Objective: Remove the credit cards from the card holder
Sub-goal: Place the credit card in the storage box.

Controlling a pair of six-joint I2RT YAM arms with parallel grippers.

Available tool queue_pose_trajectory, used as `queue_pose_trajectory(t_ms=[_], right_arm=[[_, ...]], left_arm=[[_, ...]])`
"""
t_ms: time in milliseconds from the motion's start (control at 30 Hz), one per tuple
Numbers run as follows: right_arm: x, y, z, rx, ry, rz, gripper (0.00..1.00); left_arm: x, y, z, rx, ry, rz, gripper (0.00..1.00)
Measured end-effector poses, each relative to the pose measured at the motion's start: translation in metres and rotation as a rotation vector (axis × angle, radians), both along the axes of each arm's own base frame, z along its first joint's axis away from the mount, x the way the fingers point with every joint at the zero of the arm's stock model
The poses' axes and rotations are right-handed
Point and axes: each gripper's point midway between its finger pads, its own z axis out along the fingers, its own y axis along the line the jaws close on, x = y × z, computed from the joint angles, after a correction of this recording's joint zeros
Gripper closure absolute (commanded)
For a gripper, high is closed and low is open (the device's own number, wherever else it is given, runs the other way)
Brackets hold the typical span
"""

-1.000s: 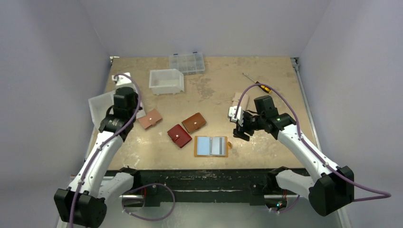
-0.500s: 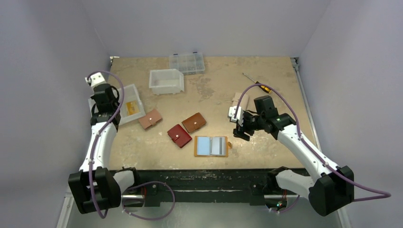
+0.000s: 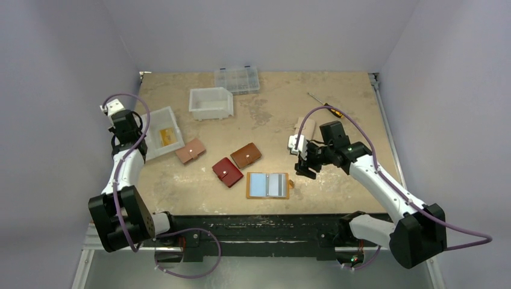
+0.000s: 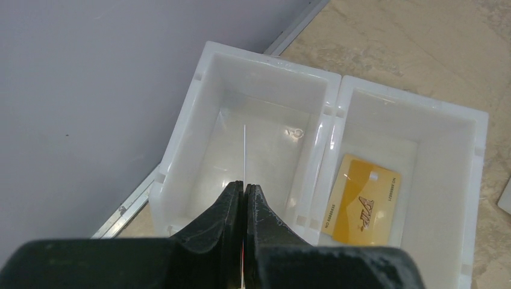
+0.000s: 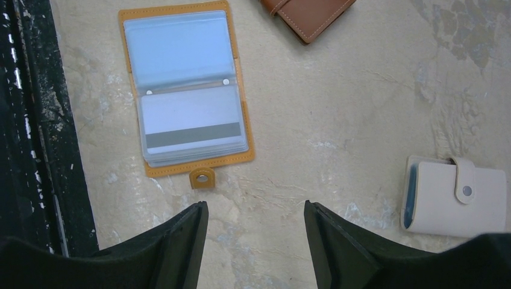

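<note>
The card holder [image 3: 267, 185] lies open near the table's front edge, mustard-edged [image 5: 187, 168] with its snap tab toward my right gripper. Its clear pockets show a light blue card [image 5: 178, 51] and a whitish card with a dark stripe [image 5: 191, 123]. My right gripper [image 5: 256, 208] hovers open just right of it [image 3: 303, 162], holding nothing. My left gripper [image 4: 244, 186] is shut on a thin white card [image 4: 244, 150] seen edge-on, over the left compartment of a white two-part bin [image 4: 328, 108]. A yellow card [image 4: 361, 198] lies in the right compartment [image 3: 168, 136].
A brown wallet [image 3: 246, 155], a dark red wallet [image 3: 227, 171] and a pinkish wallet [image 3: 190, 150] lie mid-table. A cream wallet [image 5: 455, 195] sits just behind my right gripper. Farther back are a white bin [image 3: 211, 102], a clear organizer [image 3: 237, 79] and a screwdriver [image 3: 325, 106].
My left arm has swung left and back toward the wall, uncovering the bin and the yellow card in it. The right gripper has hardly moved.
</note>
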Motion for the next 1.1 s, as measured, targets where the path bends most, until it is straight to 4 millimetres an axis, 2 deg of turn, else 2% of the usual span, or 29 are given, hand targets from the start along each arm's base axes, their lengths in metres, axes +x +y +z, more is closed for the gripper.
queue_pose_trajectory(t_ms=[333,767,800,933,1100], right_arm=[[0.002,-0.003,-0.003,-0.008,0.003,0.001,0.32],[0.006,-0.014,-0.008,0.002,0.027,-0.012,0.33],[0.004,-0.014,-0.008,0.006,0.031,-0.006,0.33],[0.001,-0.013,-0.008,0.016,0.042,0.011,0.33],[-0.003,-0.011,-0.008,0.022,0.048,0.032,0.33]], left_arm=[[0.005,0.013,-0.018,-0.038,-0.011,0.050,1.00],[0.017,-0.003,-0.077,-0.191,0.080,-0.050,1.00],[0.017,-0.003,-0.080,-0.203,0.082,-0.049,0.96],[0.017,0.000,-0.084,-0.229,0.082,-0.028,0.93],[0.017,0.006,-0.080,-0.231,0.071,0.021,0.79]])
